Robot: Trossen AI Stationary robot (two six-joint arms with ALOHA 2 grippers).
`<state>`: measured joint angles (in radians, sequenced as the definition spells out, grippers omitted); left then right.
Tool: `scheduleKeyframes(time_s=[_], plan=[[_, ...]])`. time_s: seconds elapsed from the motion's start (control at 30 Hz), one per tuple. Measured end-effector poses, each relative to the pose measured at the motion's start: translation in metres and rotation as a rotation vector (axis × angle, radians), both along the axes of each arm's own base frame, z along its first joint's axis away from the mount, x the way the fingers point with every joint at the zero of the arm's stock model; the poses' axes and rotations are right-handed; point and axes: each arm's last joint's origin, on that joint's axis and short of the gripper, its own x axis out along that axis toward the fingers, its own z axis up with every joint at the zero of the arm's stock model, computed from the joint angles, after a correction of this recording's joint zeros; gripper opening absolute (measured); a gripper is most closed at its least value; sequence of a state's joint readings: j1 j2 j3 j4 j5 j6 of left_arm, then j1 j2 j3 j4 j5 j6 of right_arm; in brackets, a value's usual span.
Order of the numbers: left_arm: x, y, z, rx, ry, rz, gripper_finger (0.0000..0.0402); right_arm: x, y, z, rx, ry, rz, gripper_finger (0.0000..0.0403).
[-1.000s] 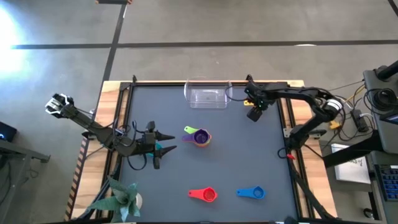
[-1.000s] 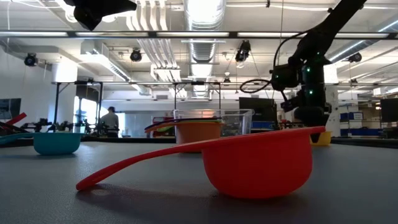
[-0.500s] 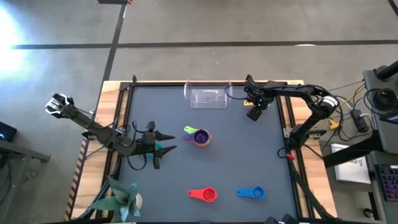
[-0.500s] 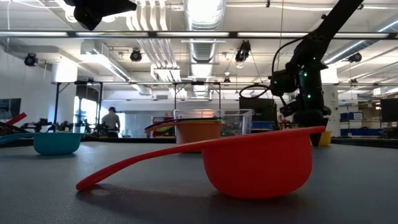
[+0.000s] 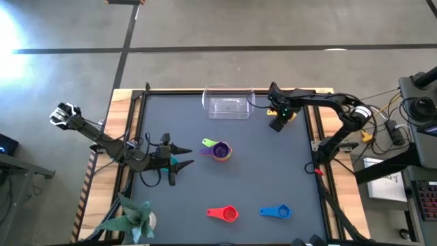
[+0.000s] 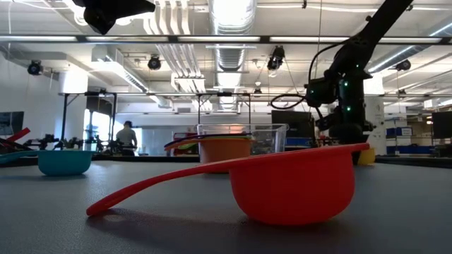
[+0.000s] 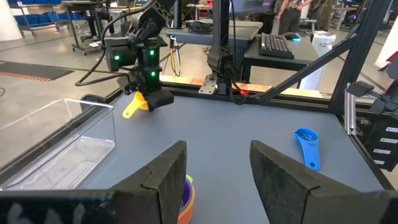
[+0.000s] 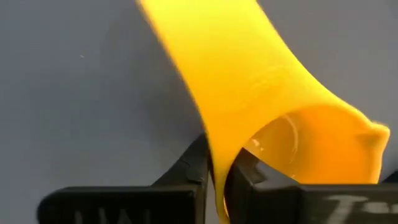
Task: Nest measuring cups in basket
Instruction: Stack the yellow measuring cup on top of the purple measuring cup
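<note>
right tool [image 5: 278, 124] clamped on yellow cup [image 7: 134, 107], has edged toward basket [image 5: 227, 104] at counter's [image 5: 287, 171] far edge; left tool [image 7: 217, 165] apart, unmoved

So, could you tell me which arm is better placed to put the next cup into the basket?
The right. Its gripper is shut on the yellow cup, just beside the clear basket. The left gripper is open and empty, farther away.
</note>
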<state>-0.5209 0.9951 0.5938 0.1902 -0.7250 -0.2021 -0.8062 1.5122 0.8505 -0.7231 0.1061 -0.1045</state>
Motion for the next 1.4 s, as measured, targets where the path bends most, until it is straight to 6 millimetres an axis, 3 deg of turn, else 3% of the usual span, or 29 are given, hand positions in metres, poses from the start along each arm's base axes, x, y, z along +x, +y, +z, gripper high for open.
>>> scheduleKeyframes(time_s=[0.37,0.67,0.87,1.1,1.4], plan=[[-0.001,0.001,0.002,-0.003,-0.008,-0.001,0.0160,-0.005,0.016,0.035,-0.067,-0.084,-0.037,0.0009],[-0.002,0.001,0.002,-0.005,-0.011,-0.001,0.0160,-0.008,0.052,0.077,-0.090,-0.287,-0.027,0.0009],[-0.002,0.001,0.003,-0.004,-0.012,-0.001,0.0160,0.002,0.078,0.092,-0.072,-0.387,0.016,0.0009],[-0.002,0.001,0.003,-0.002,-0.012,-0.001,0.0160,0.035,0.106,0.116,-0.063,-0.497,0.125,0.0009],[-0.002,0.001,0.003,-0.021,-0.018,0.001,0.0160,0.119,0.149,0.132,-0.025,-0.604,0.338,0.0009]])
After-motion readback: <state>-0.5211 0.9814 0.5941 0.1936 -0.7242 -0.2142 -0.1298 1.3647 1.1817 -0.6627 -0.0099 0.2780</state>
